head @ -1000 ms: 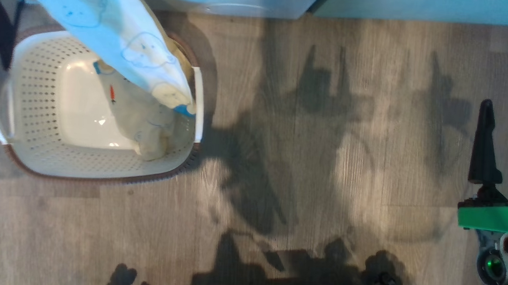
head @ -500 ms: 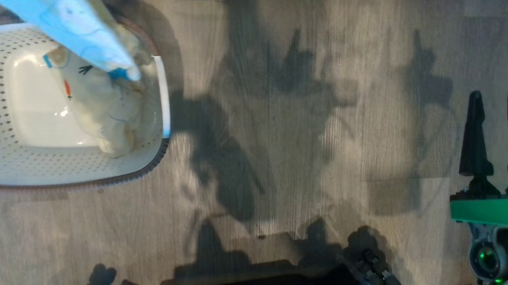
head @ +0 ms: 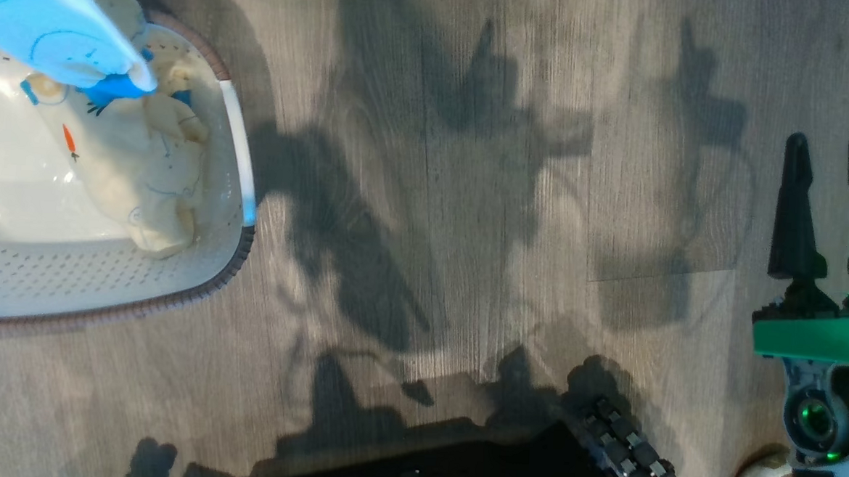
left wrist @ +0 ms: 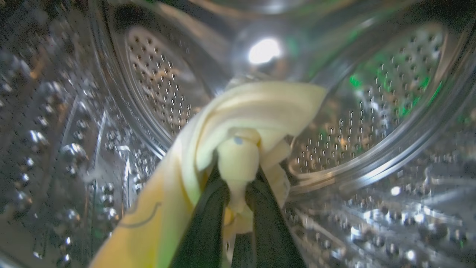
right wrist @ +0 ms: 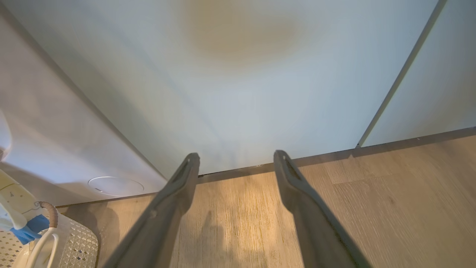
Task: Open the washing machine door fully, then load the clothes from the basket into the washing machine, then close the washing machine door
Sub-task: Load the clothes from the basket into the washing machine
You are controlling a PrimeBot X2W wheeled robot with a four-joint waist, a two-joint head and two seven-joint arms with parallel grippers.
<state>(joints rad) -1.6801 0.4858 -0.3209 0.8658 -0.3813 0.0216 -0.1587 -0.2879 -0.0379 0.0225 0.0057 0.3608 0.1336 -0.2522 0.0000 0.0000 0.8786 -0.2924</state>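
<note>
In the left wrist view my left gripper point(left wrist: 238, 178) is inside the shiny steel drum of the washing machine point(left wrist: 372, 111), shut on a pale yellow garment point(left wrist: 256, 111) bunched over its fingertips. That garment trails down at the head view's top left, and its blue-edged end point(head: 116, 86) hangs over the basket point(head: 102, 280). More pale yellow clothes point(head: 144, 180) lie inside the basket. My right gripper point(head: 828, 154) stands open over the floor at the right, with nothing between its fingers point(right wrist: 186, 163). The washing machine door is out of view.
The right wrist view shows the washer's white front with its round flap point(right wrist: 115, 185), pale cabinet panels point(right wrist: 427, 74) beside it, and the basket's corner point(right wrist: 63, 245) at lower left. Wood floor point(head: 468, 233) lies between basket and right gripper. My dark base point(head: 529, 469) sits at the bottom.
The head camera has swung, so the basket sits further left and the washer's base has left the picture. The trailing garment's end has drawn back across the basket. The right gripper stays open.
</note>
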